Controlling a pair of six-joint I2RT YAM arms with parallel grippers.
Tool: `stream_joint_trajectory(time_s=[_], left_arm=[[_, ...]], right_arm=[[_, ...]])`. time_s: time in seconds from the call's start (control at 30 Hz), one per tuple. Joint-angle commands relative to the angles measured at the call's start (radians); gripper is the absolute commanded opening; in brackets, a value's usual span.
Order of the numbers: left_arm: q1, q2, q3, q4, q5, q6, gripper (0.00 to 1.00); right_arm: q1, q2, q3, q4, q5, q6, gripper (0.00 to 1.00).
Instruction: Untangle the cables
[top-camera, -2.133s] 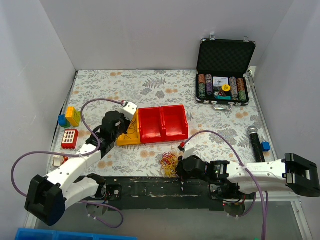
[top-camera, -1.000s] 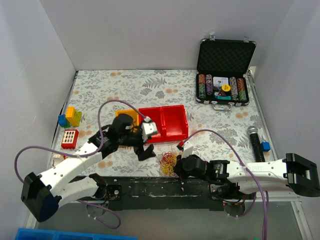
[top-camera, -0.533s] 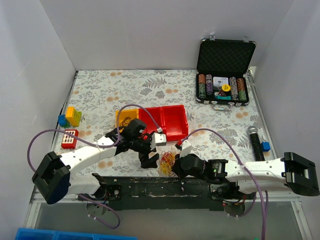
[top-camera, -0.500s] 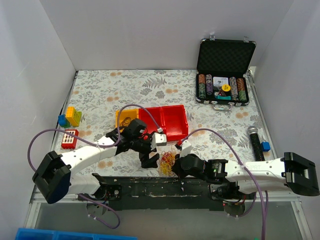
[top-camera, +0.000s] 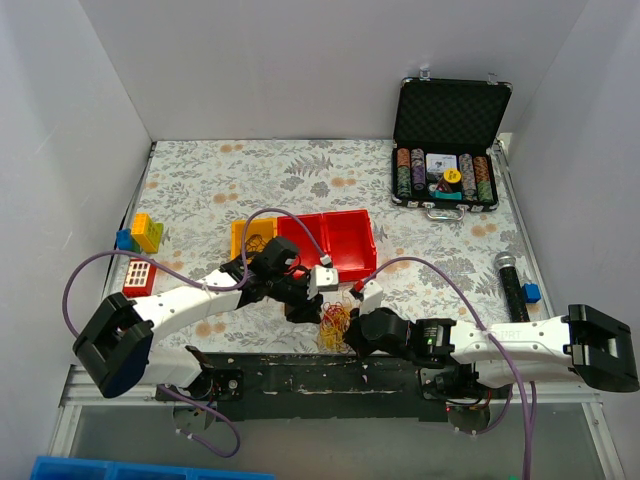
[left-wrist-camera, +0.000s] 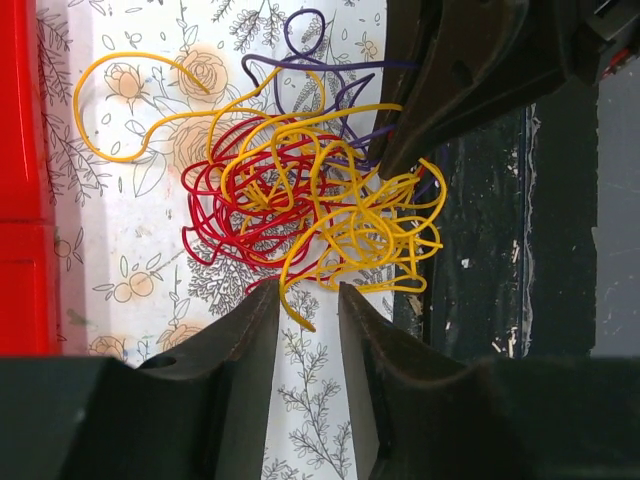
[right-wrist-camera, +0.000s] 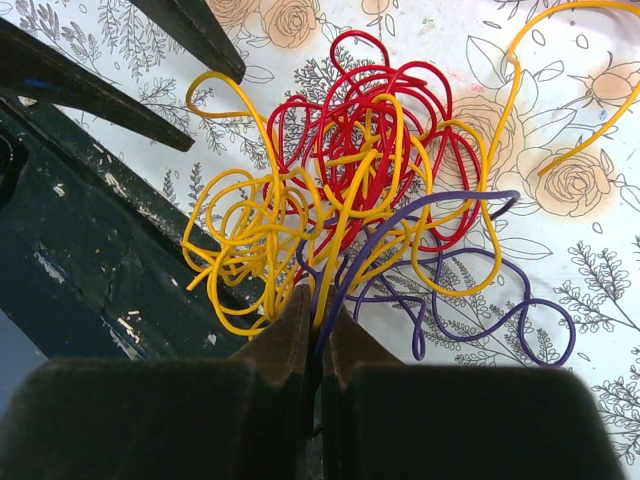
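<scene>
**Cable bundle at the near table edge: left hand released, right hand clenched**

1. At the far left of the table, note the stacked toy blocks and, nearer to you, a red block with a white grid face. Any print on them is too small to read.
2. Moving right, a yellow bin sits against a red bin with two compartments. The left arm crosses in front of both.
3. The left hand is released. Its fingers stand apart, with one loose yellow end lying in the gap.
4. The cables lie just beyond it as one tangle of red, yellow and purple loops. Some yellow loops overhang the black rail at the table edge.
5. The right hand is clenched on yellow and purple strands of the bundle.
6. At the far right stand an open case of chips and a microphone. The card in the case cannot be read.
</scene>
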Motion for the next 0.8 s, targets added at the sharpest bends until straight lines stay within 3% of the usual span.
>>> stream_joint_trajectory(time_s=[0.0, 0.07, 0.2, 0.5, 0.77], left_arm=[[-0.006, 0.0, 0.028, 0.025, 0.035, 0.003, 0.28], [-0.009, 0.001, 0.031, 0.006, 0.053, 0.011, 0.24], [-0.012, -0.009, 0.037, -0.03, 0.046, 0.038, 0.0], [-0.011, -0.072, 0.148, -0.213, 0.006, 0.095, 0.0], [-0.008, -0.155, 0.485, -0.481, -0.033, 0.1, 0.0]], right_arm=[[0.004, -0.02, 0.018, 0.048, 0.009, -0.006, 0.01], [0.005, -0.02, 0.015, 0.051, 0.012, -0.004, 0.01], [0.005, -0.022, 0.01, 0.051, 0.022, -0.001, 0.01], [0.005, -0.042, -0.01, 0.04, 0.04, 0.014, 0.01], [0.004, -0.063, -0.082, 0.042, 0.045, 0.057, 0.04]])
